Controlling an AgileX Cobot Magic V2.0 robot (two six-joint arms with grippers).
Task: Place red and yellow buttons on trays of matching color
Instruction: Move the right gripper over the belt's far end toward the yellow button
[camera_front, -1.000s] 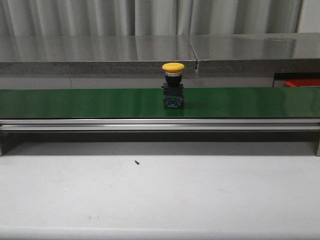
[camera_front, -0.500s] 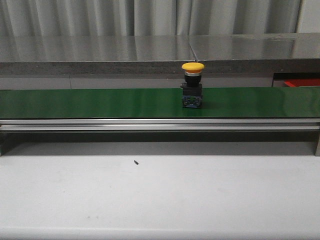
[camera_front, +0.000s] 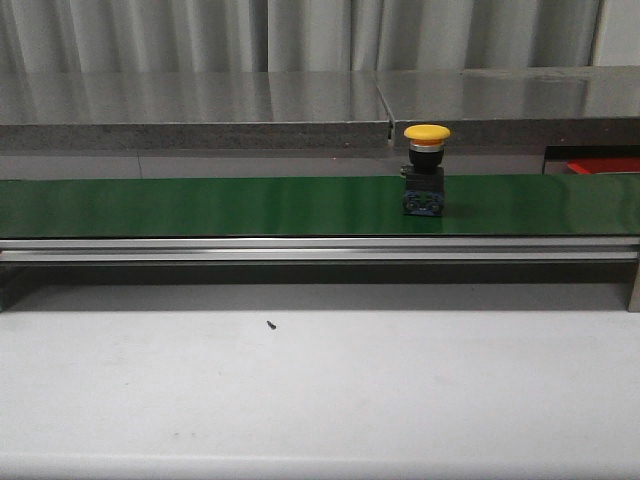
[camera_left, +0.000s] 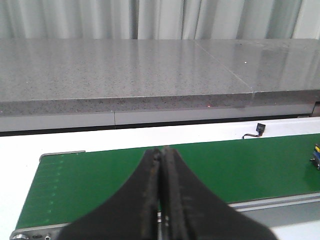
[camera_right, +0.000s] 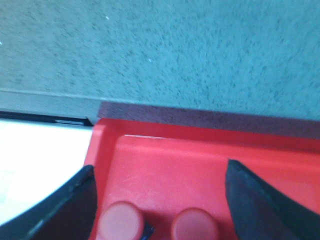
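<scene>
the yellow button (camera_front: 426, 170) is seen upright on the green belt (camera_front: 200, 205), right of the belt's middle in the front view, its yellow cap above a black body with a blue base. it stands about midway between the near and far edges of the belt, touching nothing else; bare green belt is left open on both sides of it. only a sliver of the button (camera_left: 316, 156) is caught at the edge of the left wrist view, well apart from the left pincer (camera_left: 161, 200).

the left pincer is shown closed, its two dark fingers (camera_left: 149, 195) pressed together with nothing between them. it is held over the near edge of the belt close to the belt's end; ahead of it the belt surface is bare, and beyond the belt lie a white strip and the grey stone surface (camera_left: 125, 70).

the right pincer (camera_right: 160, 200) is shown spread wide, holding nothing. it is held above the red tray (camera_right: 210, 165), whose raised rim is seen ahead of the pincer against the grey stone edge. two red buttons (camera_right: 120, 222) are seen side by side in the tray between the fingers, close to each other but apart, one near the left-hand finger. the tray floor ahead of them is bare. a corner of the red tray (camera_front: 605, 165) is visible at the far right of the front view, beyond the belt.

a small dark speck (camera_front: 272, 324) lies on the white surface (camera_front: 320, 390) in front of the belt rail.
</scene>
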